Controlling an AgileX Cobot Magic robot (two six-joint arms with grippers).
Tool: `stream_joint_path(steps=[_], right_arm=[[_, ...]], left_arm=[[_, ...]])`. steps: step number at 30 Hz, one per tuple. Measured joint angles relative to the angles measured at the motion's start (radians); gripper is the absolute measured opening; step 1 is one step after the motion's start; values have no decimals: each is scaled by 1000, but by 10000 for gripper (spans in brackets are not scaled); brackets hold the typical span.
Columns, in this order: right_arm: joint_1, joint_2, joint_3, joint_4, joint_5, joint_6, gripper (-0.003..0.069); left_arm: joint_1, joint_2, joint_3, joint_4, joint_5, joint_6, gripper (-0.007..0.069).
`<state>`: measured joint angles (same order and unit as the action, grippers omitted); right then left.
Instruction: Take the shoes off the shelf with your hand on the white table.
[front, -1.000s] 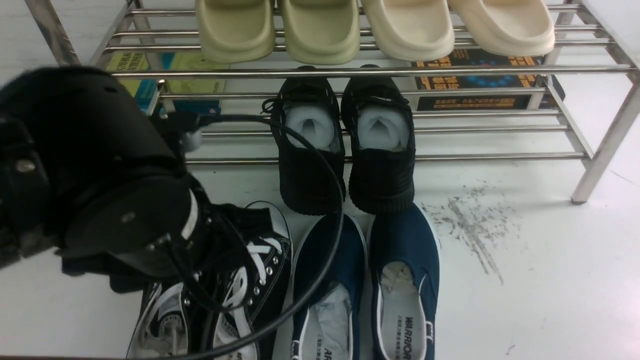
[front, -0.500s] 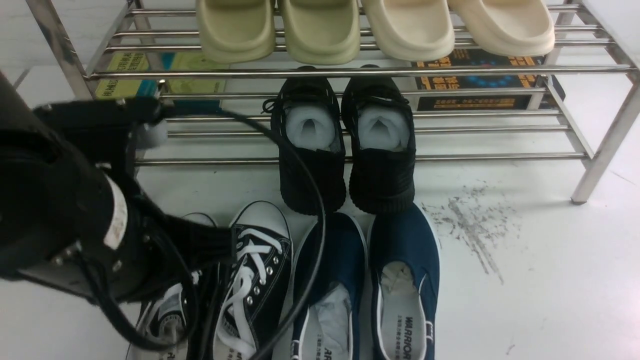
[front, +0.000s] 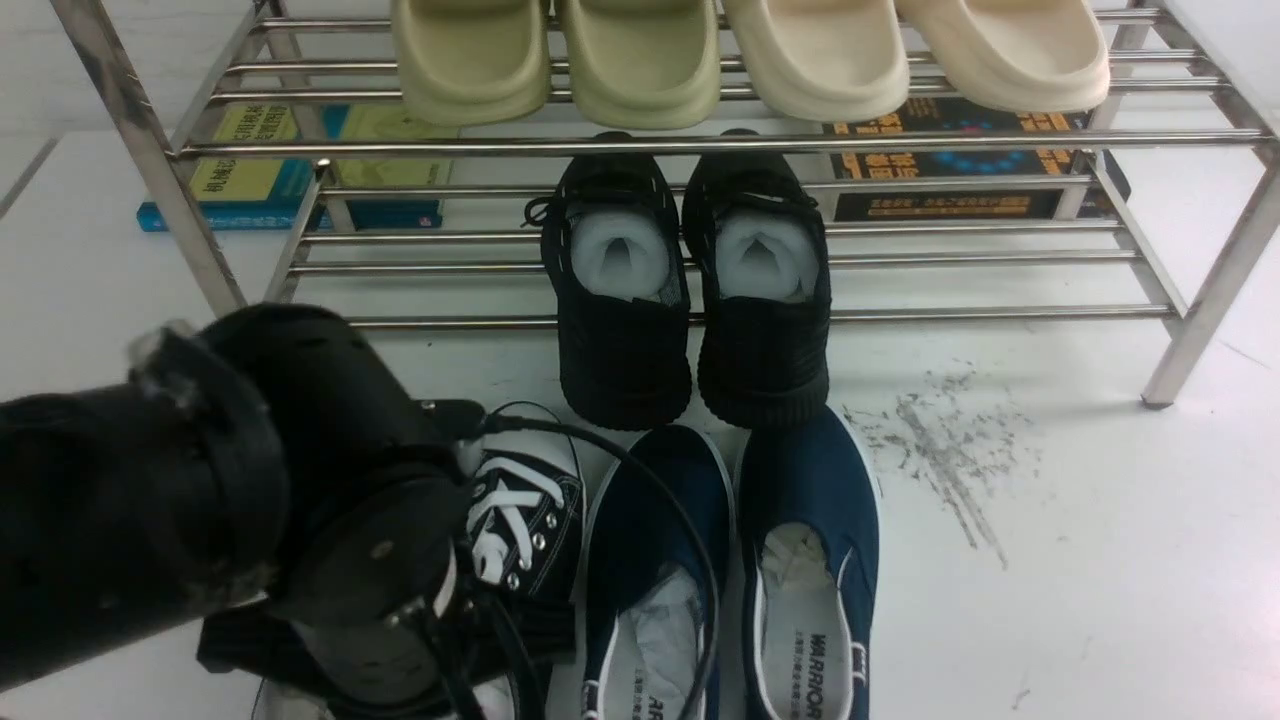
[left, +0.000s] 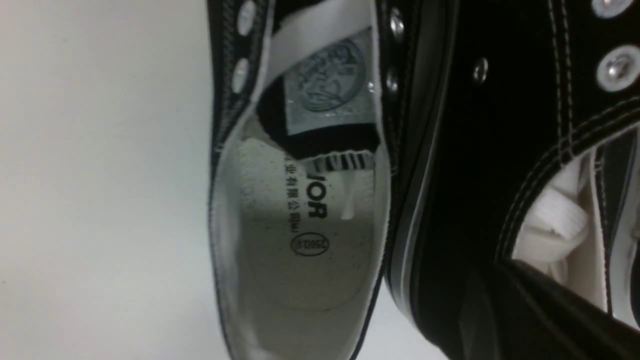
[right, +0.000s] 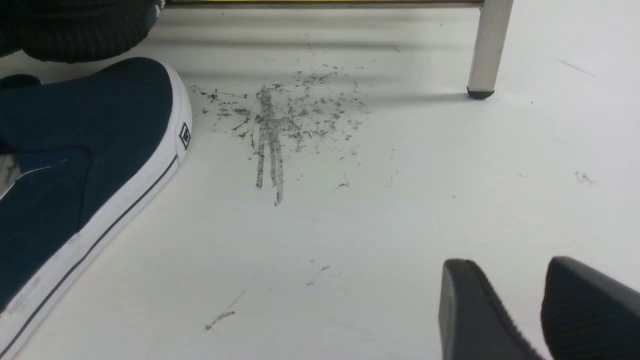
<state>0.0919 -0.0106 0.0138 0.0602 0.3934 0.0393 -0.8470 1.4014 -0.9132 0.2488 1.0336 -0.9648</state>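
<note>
The black canvas sneakers with white laces (front: 525, 495) stand on the white table (front: 1100, 560) in front of the steel shelf (front: 700, 145), left of the navy slip-ons. My left arm (front: 250, 500) hangs over them and hides most of the pair. In the left wrist view I look down into one sneaker (left: 300, 240). The other sneaker (left: 480, 150) lies right beside it, with a dark finger (left: 550, 310) against its side wall. The other finger is hidden. My right gripper (right: 505, 265) is open and empty, low over the table.
All-black knit shoes (front: 690, 300) stick out from the shelf's lower tier. Navy slip-ons (front: 740, 560) lie in front of them. Beige slides (front: 750, 55) sit on the top tier. Books (front: 300, 170) lie behind the shelf. A shelf leg (right: 487, 47) stands near grey scuff marks (right: 275, 120).
My left arm has swung back and then down over the sneakers, covering more of them. The sneakers' toe stays in about the same spot on the table. Nothing else moved.
</note>
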Motion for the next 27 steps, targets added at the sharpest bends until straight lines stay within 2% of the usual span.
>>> stream_joint_path(steps=[11, 17, 23, 27], right_arm=[[0, 0, 0, 0, 0, 0, 239], [0, 0, 0, 0, 0, 0, 239], [0, 0, 0, 0, 0, 0, 239], [0, 0, 0, 0, 0, 0, 239]], left_arm=[[0, 61, 0, -20, -126, 1, 2], [0, -37, 0, -14, -138, 1, 2], [0, -170, -38, 52, -27, -1, 2], [0, -295, -104, 160, 114, -2, 2]])
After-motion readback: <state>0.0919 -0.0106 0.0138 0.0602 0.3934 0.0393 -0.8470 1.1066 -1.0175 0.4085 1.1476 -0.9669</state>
